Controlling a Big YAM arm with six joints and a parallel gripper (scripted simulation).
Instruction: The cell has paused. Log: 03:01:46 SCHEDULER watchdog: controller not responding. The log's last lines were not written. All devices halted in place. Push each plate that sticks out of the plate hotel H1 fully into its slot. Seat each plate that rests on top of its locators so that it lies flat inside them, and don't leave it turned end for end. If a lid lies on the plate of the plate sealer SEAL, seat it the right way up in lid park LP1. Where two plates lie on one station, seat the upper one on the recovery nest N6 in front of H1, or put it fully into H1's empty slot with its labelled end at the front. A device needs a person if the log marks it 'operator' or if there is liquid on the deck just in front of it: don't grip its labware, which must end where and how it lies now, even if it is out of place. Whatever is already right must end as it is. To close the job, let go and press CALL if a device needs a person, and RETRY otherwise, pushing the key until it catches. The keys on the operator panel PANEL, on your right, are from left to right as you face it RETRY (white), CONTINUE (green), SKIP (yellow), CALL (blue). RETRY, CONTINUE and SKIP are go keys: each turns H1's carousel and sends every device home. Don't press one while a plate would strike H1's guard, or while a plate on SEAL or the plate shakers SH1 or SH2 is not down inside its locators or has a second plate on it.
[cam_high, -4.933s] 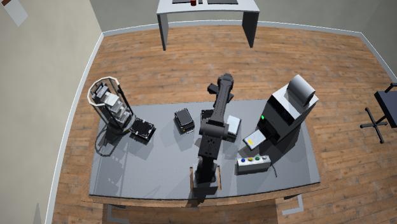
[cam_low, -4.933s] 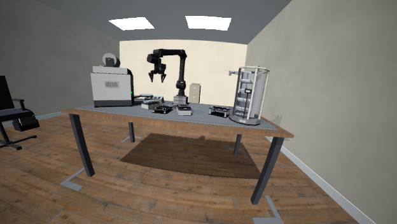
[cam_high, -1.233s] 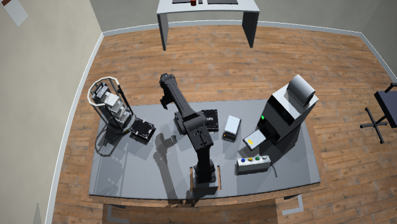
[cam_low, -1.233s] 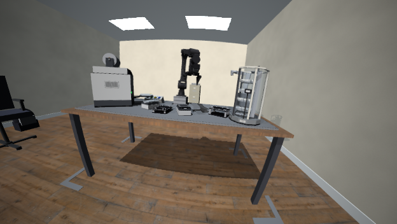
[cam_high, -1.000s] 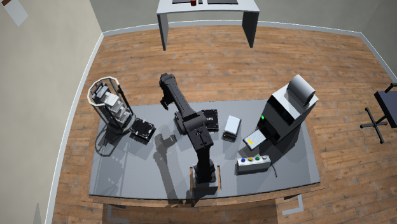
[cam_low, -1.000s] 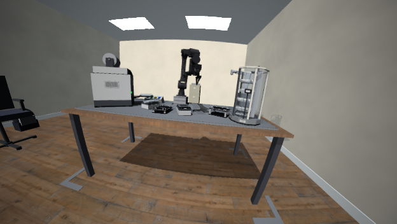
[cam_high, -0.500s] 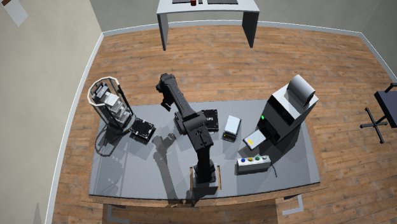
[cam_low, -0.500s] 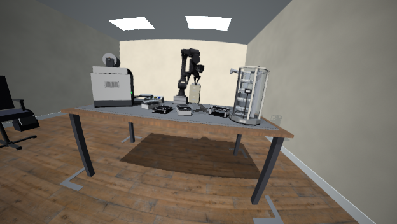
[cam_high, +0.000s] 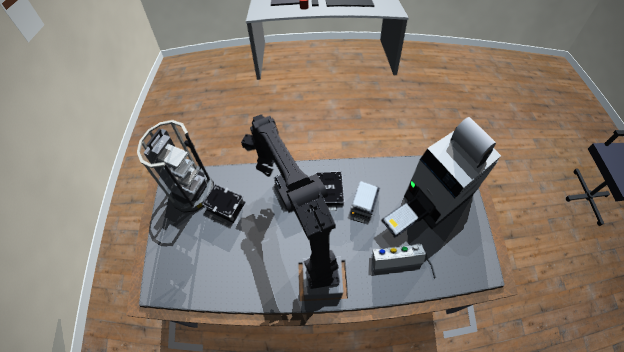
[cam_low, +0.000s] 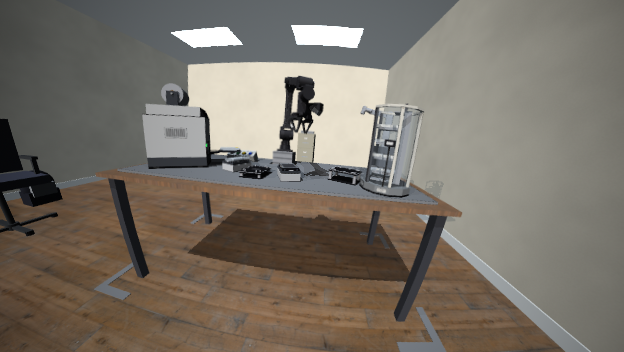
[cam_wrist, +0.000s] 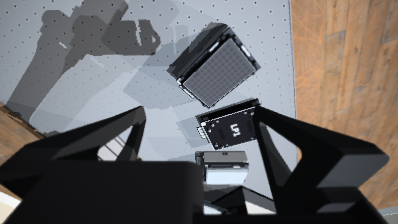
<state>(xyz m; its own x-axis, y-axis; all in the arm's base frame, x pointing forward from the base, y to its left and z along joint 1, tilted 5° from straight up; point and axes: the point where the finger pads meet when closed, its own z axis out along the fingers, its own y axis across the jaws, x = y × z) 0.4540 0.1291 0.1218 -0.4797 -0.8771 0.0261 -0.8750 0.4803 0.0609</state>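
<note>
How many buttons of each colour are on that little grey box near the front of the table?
On the button box, seen from above:
Blue button: 1
Yellow button: 1
Green button: 1
White button: 1
Total: 4

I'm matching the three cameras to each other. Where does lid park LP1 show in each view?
Top: the lid park LP1 is at deck centre, partly hidden beside the arm.
Exterior: the dark station at the deck's near edge is probably it; no label legible.
Wrist: right of centre, label readable.
Shared landmark: the white-topped station beside it.
</note>
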